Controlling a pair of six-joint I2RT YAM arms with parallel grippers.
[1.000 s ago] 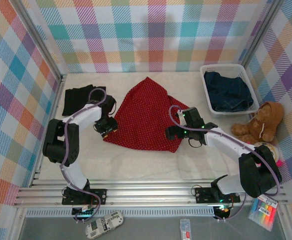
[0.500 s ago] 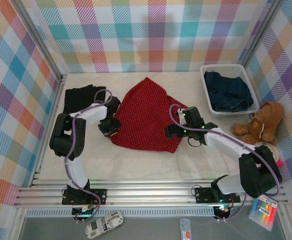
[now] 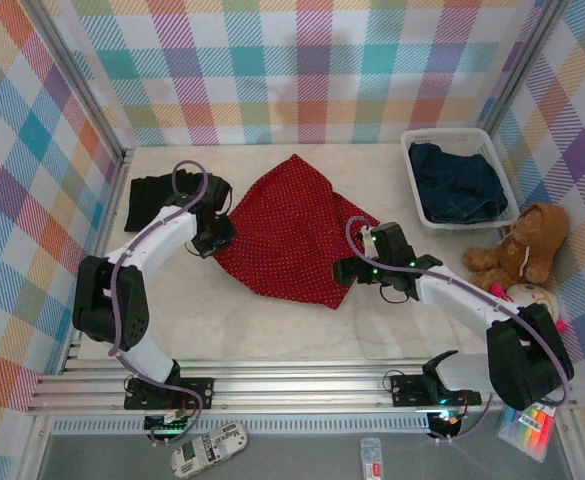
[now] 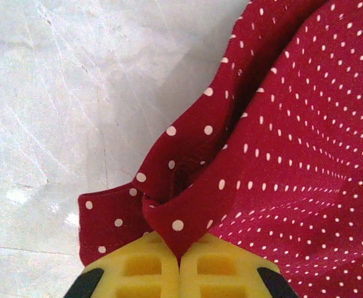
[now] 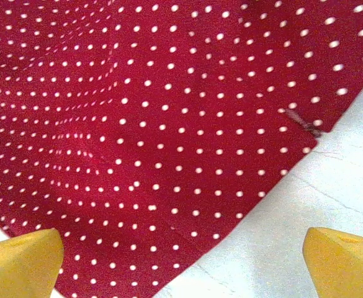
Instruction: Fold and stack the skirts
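The red skirt with white dots (image 3: 290, 232) lies spread in the middle of the table. My left gripper (image 3: 215, 240) is shut on its left edge; in the left wrist view the yellow fingertips (image 4: 145, 268) pinch a raised fold of the red skirt (image 4: 280, 155). My right gripper (image 3: 344, 270) hovers open over the skirt's right near corner, its yellow fingers (image 5: 21, 262) wide apart over the hem of the red skirt (image 5: 169, 124). A black skirt (image 3: 152, 195) lies folded at the far left. Dark denim skirts (image 3: 459, 185) sit in the basket.
The white slatted basket (image 3: 452, 133) stands at the back right. A brown teddy bear (image 3: 520, 247) sits at the right edge, beside the right arm. Plaid walls enclose the table on three sides, with a metal rail along the near edge.
The left gripper has closed on the skirt's left edge and drawn it a little toward the back, bunching the cloth. The right gripper has shifted slightly nearer, still open.
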